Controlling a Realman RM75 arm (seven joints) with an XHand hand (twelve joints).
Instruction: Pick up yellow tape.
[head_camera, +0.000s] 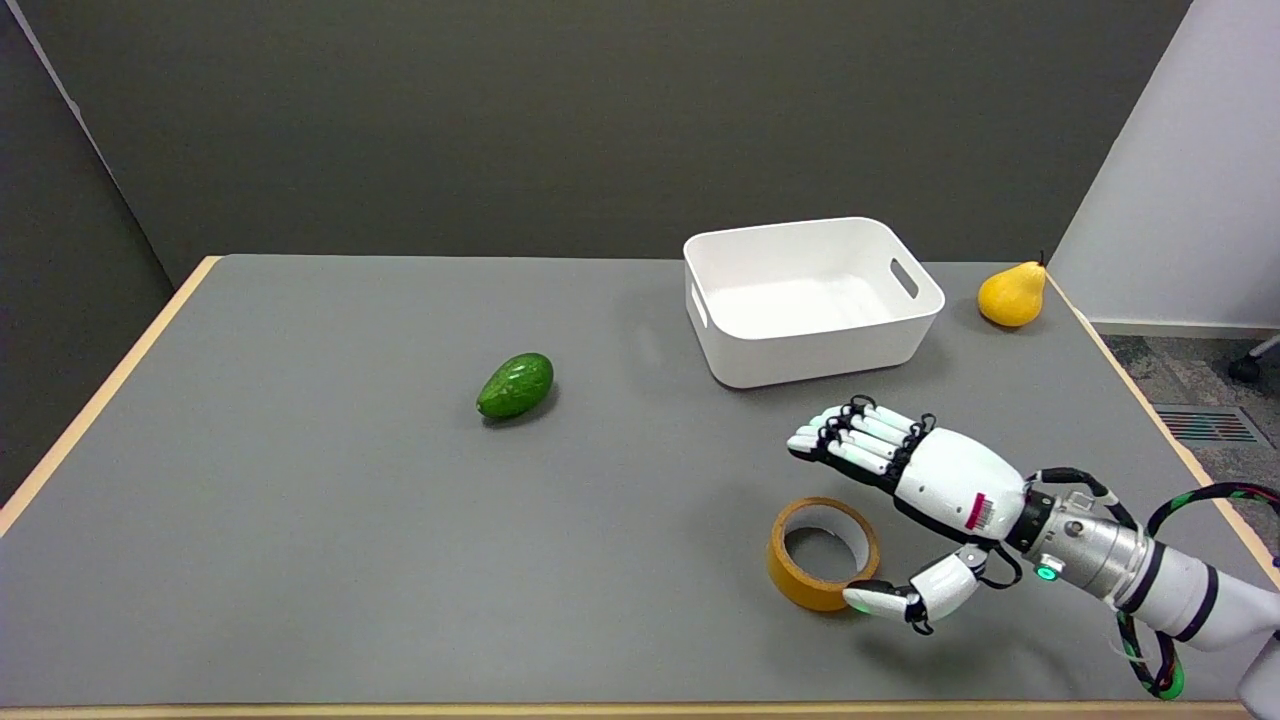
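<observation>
Grey table (300, 520), white bin (810, 300) at back (empty). Right hand (915, 490) spread wide, holding nothing, thumb at the rim of the yellow tape (822, 553) lying flat near front. Approach step; next, close fingers across the roll.

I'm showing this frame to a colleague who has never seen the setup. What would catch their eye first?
Probably the right hand at lower right, its fingers spread above the yellow tape with the thumb at the roll's near side. Next, the white bin at the table's far side, with a yellow pear to its right and a green avocado lying alone to its left.
</observation>
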